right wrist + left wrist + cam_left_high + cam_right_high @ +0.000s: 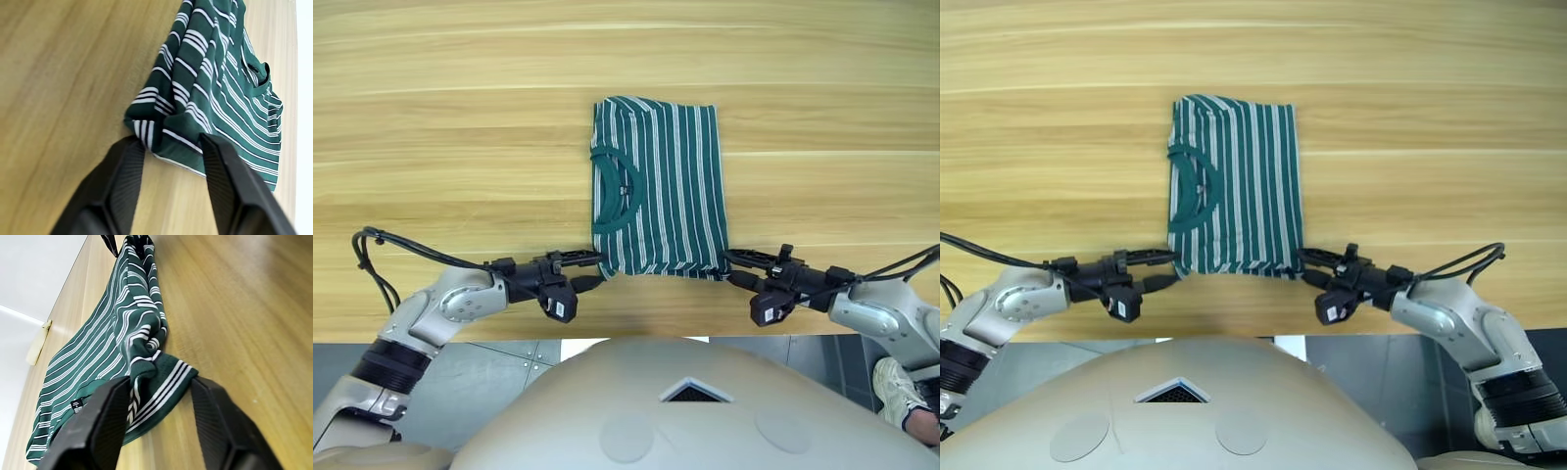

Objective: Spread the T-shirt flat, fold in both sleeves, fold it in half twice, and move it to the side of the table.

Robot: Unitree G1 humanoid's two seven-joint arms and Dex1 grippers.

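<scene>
Green T-shirt, near corners between parted left jaws, right jaws

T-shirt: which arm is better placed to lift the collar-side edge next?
Left, probably. The left pincer is open and straddles the near corner of the T-shirt on its collar side. The right pincer sits at the opposite near corner, so it would have to cross the whole shirt.

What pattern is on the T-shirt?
The T-shirt is dark green with thin white stripes; clearest in the left eye view.
</scene>
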